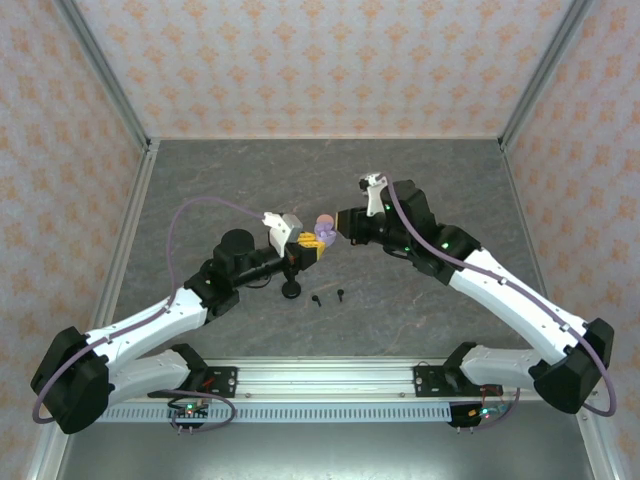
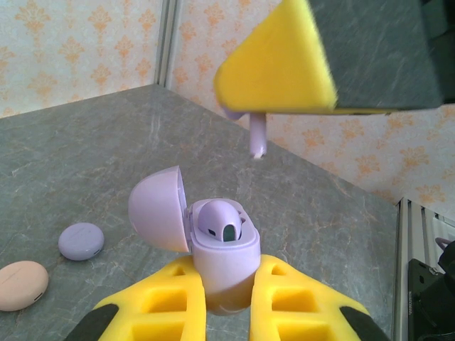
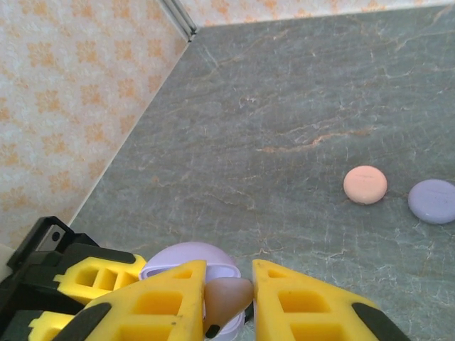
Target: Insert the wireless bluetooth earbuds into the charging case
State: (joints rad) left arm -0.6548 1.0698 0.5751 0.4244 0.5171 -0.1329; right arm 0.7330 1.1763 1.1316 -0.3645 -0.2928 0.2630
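**Lilac earbud hung just above the open case**

The two arms met over the middle of the grey table [image 1: 200, 200]. The left gripper [image 1: 311, 244] was clamped on the lilac charging case [image 2: 225, 252]. It had one yellow finger on each side and held the case up off the table. The lid [image 2: 156, 217] was flipped open to the left in the left wrist view.

A closed lilac case [image 2: 81, 241] and a pink case [image 2: 21, 284] lay well apart from it on the table.

The right gripper [image 3: 227, 273] was pinched on a lilac earbud [image 2: 257, 135]. This one hung right above the open case, a little to the right of the opening, with a gap between them. Its stem pointed almost straight down at the case. So I think the next move was a short drop, nudged a bit toward the free hole. I could not see that hole well.

A seated earbud [image 2: 219, 222] was already inside the case. Two black earbuds [image 1: 317, 298] lay on the table near the arms.
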